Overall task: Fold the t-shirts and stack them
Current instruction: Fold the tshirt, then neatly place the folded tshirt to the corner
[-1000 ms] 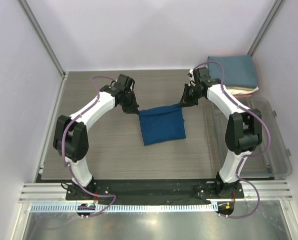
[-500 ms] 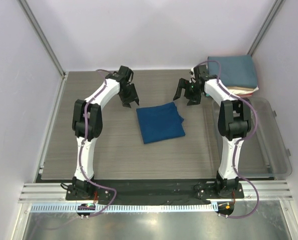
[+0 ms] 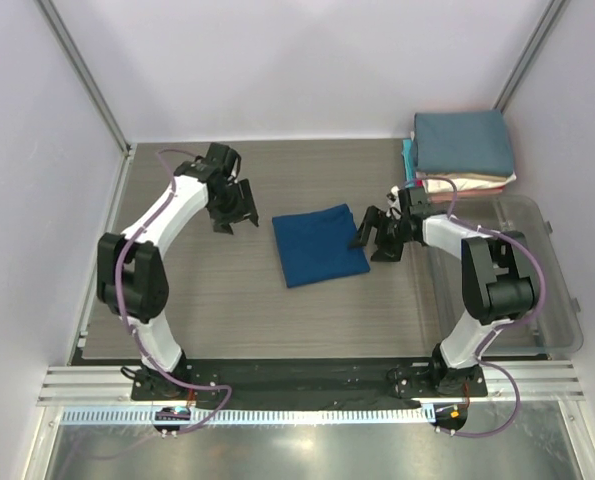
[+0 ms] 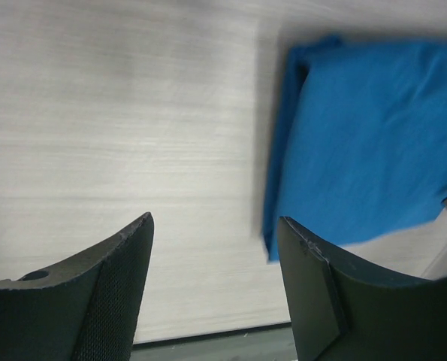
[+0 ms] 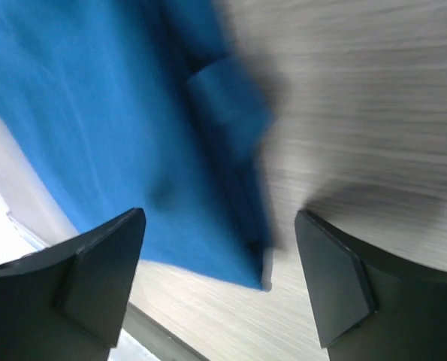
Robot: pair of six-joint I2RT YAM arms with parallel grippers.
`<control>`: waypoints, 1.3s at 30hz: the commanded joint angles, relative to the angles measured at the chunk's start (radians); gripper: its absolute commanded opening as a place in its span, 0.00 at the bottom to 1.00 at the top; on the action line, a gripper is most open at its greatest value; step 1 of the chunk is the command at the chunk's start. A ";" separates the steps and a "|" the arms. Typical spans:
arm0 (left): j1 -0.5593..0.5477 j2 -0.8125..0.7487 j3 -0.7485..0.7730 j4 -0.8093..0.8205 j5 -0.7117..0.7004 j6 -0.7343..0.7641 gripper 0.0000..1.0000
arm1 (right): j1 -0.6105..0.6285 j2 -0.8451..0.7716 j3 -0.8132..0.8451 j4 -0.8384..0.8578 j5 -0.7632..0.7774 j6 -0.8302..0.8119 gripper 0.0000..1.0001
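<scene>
A royal-blue t-shirt (image 3: 320, 245) lies folded into a rough square on the wooden table (image 3: 227, 300), free of both grippers. It also fills the right of the left wrist view (image 4: 366, 143) and the left of the right wrist view (image 5: 110, 113). My left gripper (image 3: 233, 208) hangs open to the left of the shirt, apart from it. On the shirt's right side my right gripper (image 3: 377, 236) stands open close to its edge, nothing between the fingers. A stack of folded t-shirts (image 3: 463, 148) with a slate-blue one on top sits at the back right.
A clear plastic bin (image 3: 537, 290) stands along the right side of the table, beside the right arm. Light walls and metal frame posts (image 3: 85, 80) close in the table at the back and sides.
Both grippers let go of the blue shirt and opened. The shirt dropped flat. The left gripper drew away to the left; the right one came down and forward to the shirt's right edge.
</scene>
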 commanded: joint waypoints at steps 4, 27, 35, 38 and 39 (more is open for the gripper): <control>-0.001 -0.204 -0.180 0.016 -0.021 0.050 0.67 | 0.078 -0.122 -0.194 0.221 -0.057 0.114 0.84; -0.002 -0.699 -0.529 -0.003 -0.165 0.170 0.67 | 0.057 -0.237 -0.146 0.156 0.024 0.042 1.00; -0.002 -0.762 -0.599 0.025 -0.231 0.184 0.67 | 0.042 0.043 -0.011 0.282 -0.039 0.068 1.00; -0.001 -0.770 -0.608 0.034 -0.241 0.181 0.67 | 0.039 0.117 -0.001 0.324 -0.033 0.085 1.00; -0.001 -0.773 -0.611 0.039 -0.242 0.182 0.67 | 0.039 0.129 -0.007 0.362 -0.034 0.091 1.00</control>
